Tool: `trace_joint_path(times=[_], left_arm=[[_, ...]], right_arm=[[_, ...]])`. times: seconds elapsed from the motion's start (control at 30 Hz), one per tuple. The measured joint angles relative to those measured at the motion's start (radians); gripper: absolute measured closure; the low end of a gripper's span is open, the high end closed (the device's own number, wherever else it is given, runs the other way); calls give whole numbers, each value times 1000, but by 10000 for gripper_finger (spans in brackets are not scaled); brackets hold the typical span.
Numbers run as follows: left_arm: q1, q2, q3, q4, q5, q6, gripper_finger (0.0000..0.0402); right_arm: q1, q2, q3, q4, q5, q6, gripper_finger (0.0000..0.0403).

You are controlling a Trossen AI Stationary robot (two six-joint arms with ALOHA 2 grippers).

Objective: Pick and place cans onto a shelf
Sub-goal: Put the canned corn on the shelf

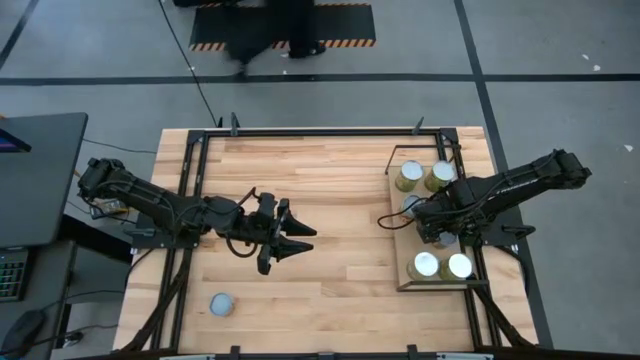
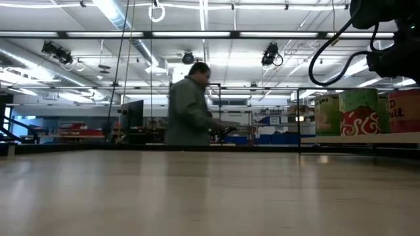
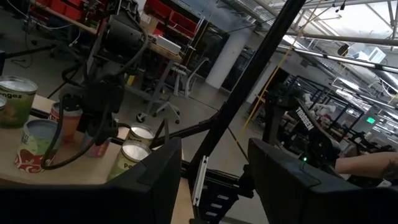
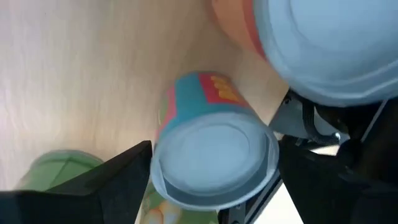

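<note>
The shelf (image 1: 402,248), a light-wood panel in a black frame, lies at the table's right side. Several cans stand on it, among them two at its far end (image 1: 410,175) and two at its near end (image 1: 427,265). My right gripper (image 1: 430,226) is over the shelf's middle, open around a can with a blue and red label and a white top (image 4: 214,155). One more can (image 1: 222,304) stands on its base on the tabletop at the near left. My left gripper (image 1: 298,240) hangs open and empty over the table's middle, fingers toward the shelf. My right gripper has the blue-and-red can between its two fingers, one (image 4: 124,174) on each side just below the top rim (image 4: 159,144). The fingers come from above, slanting down. Whether the can's base stands on the shelf, I cannot tell.
An orange can (image 4: 323,43) and a green can (image 4: 56,168) stand close on either side of the one between my right gripper's open fingers. A black frame (image 1: 300,132) runs around the table's far and side edges. A person (image 2: 190,108) walks beyond the far edge. Bare wood lies between the arms.
</note>
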Motion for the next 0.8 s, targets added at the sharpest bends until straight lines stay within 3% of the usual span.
trace_joint_path(times=[0.4,0.63,0.8], left_arm=[[0,0,0,0,0,0,210],[-1,0,0,0,0,-3,210],[-1,0,0,0,0,-4,210]], right_arm=[[0,0,-2,9,23,12,57],[0,0,-2,8,20,12,107],[1,0,-2,4,-16,4,112]])
